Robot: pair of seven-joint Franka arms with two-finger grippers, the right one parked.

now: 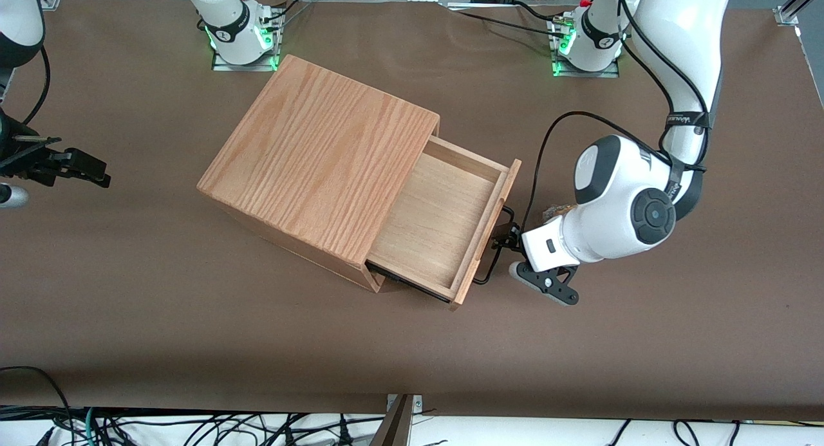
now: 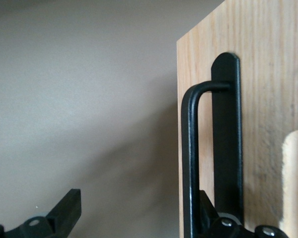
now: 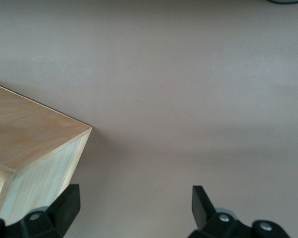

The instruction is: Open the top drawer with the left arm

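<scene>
The black two-finger gripper point(image 1: 508, 240) on the large white jointed left arm point(image 1: 621, 198) sits right at the front of the drawer, and its fingers stand spread, not clamped: in the wrist view one black finger point(image 2: 211, 218) is tucked in against the long thin black wire handle point(image 2: 191, 158), between the wire and the wood, while the other finger point(image 2: 64, 208) hangs well apart from it over bare table. So it hooks the handle rather than pinching it, with that inner finger touching or very nearly touching the wire. Out from the claw, the handle runs along the oak-grain front panel, and the shallow light-wood top drawer point(image 1: 438, 224) stands drawn far out of the big oak box point(image 1: 318, 159), its pale smooth bottom bare and showing most of its length. The box sits askew on the brown table point(image 1: 412, 362), near its middle, with the drawer's front turned toward the working arm's end. By my read, this is the tail of the pull: the opening looks nearly or fully done. What comes next calls for either a last short draw straight along the drawer's own slanted line, so it does not bind or drag the box, or else easing the hooked finger clear of the wire without snagging it and nudging the drawer back in.
</scene>
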